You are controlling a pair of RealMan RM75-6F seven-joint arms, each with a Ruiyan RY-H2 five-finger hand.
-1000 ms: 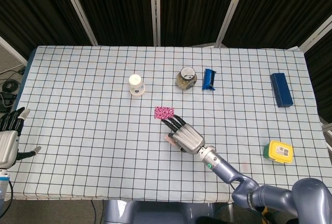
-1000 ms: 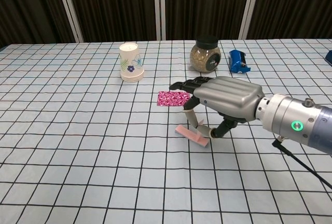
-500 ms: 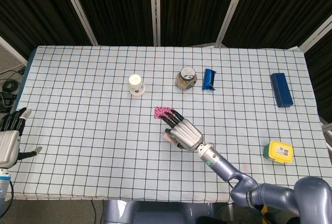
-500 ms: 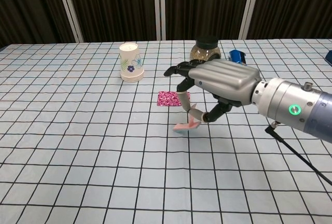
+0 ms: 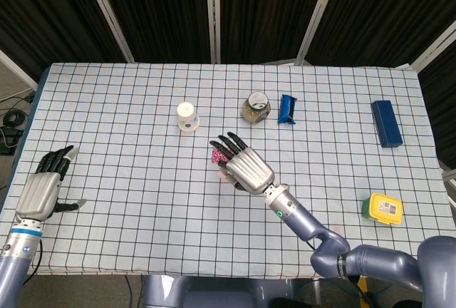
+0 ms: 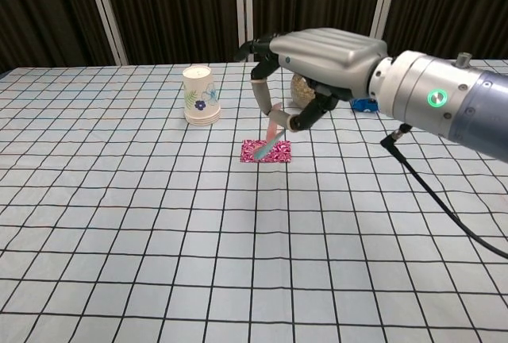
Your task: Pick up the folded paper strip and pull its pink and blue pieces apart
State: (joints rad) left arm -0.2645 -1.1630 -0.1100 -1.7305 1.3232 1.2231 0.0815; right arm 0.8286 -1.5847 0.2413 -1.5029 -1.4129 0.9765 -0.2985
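Lifted clear of the table, right hand (image 6: 321,53) pinches paper strip (image 6: 274,132).

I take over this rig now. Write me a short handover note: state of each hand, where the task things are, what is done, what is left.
Right hand: raised over the table middle, pinching the paper strip between thumb and a finger; strip hangs clear of the table, above the patterned pink card.
Left hand: at the left table edge, fingers apart, holding nothing.
Done: strip picked up.
Left: bring the left hand to the strip, grip its free end, pull the pink and blue pieces apart. They appear to be joined; the blue is barely visible at the lower end.
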